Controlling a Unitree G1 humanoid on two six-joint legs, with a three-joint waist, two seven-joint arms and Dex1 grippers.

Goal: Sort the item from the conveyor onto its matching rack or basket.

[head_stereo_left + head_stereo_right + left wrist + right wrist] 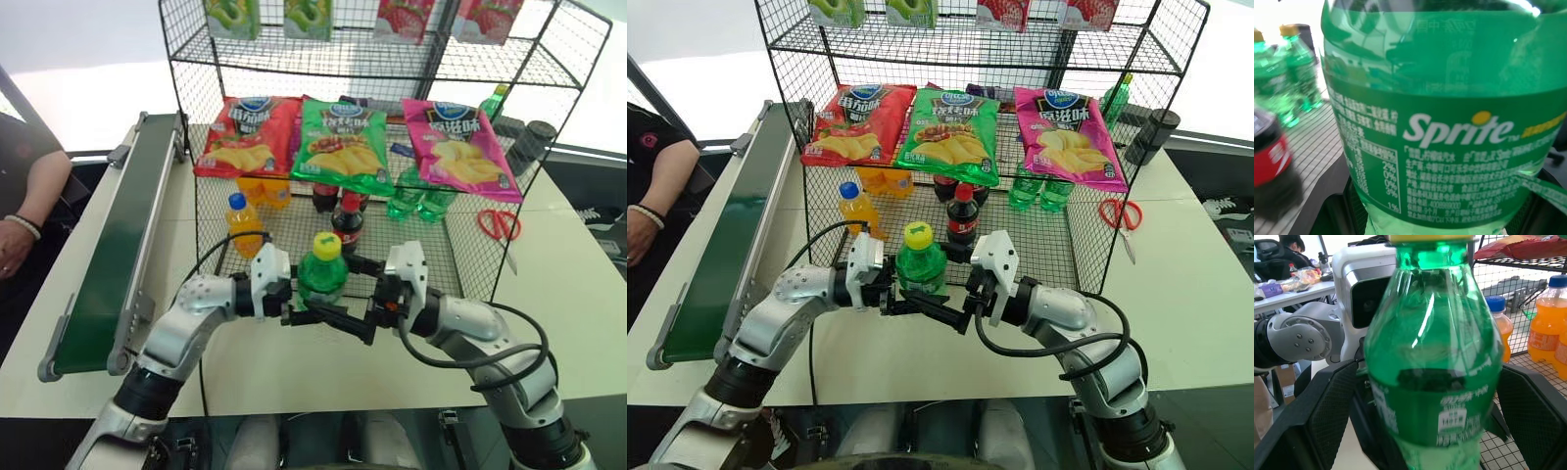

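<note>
The green soda bottle (322, 275) stands upright in the air at the centre of the scene, just in front of the black wire rack's bottom basket (460, 257), its yellow cap up. The left gripper (294, 311) reaches in from nine o'clock, its fingers clamped on the bottle's lower body. The right gripper (345, 323) comes in from three o'clock with its fingers (1327, 413) spread wide, one on either side of the bottle, apart from its sides. In the basket at twelve o'clock stand an orange-drink bottle (242, 223), a cola bottle (348, 220) and more green bottles (419, 199) beneath three crisp packets (343, 143). The green conveyor (113, 250) lies along the worktop (563, 313) at nine o'clock, and a person's arm (27, 201) rests beyond it.
</note>
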